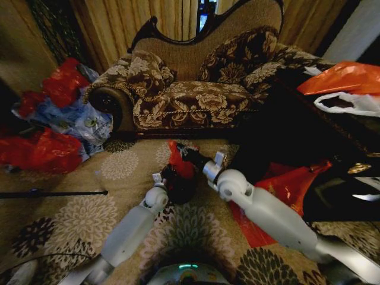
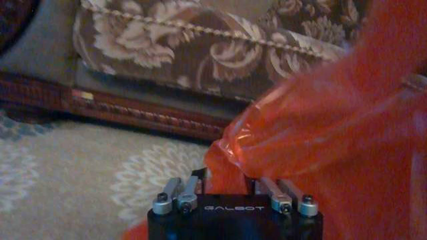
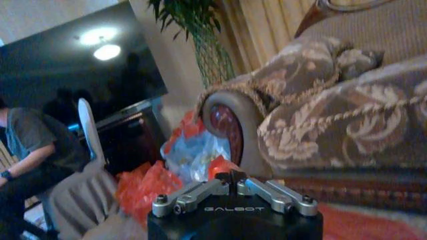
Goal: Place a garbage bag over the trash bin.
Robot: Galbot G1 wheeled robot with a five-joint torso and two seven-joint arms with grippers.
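The garbage bag [image 1: 178, 161] is a small glossy red bag held up over the carpet in front of the sofa. Just below it stands the trash bin [image 1: 178, 189], low and black, partly hidden by the bag and the grippers. My left gripper [image 1: 161, 178] is at the bin's left side. In the left wrist view this gripper [image 2: 230, 177] stands open, with the red plastic [image 2: 320, 130] bunched between and over its fingers. My right gripper [image 1: 189, 155] comes in from the right at the bag's top. It [image 3: 230, 175] is shut on a red fold of the bag [image 3: 222, 165].
The patterned sofa [image 1: 190, 101] stands close behind the bin. Stuffed red bags [image 1: 47, 148] and blue bags [image 1: 83, 122] are heaped at the left. A larger orange-red bag [image 1: 285, 190] lies on the floor under my right arm. A black rod [image 1: 53, 193] lies on the carpet at the left.
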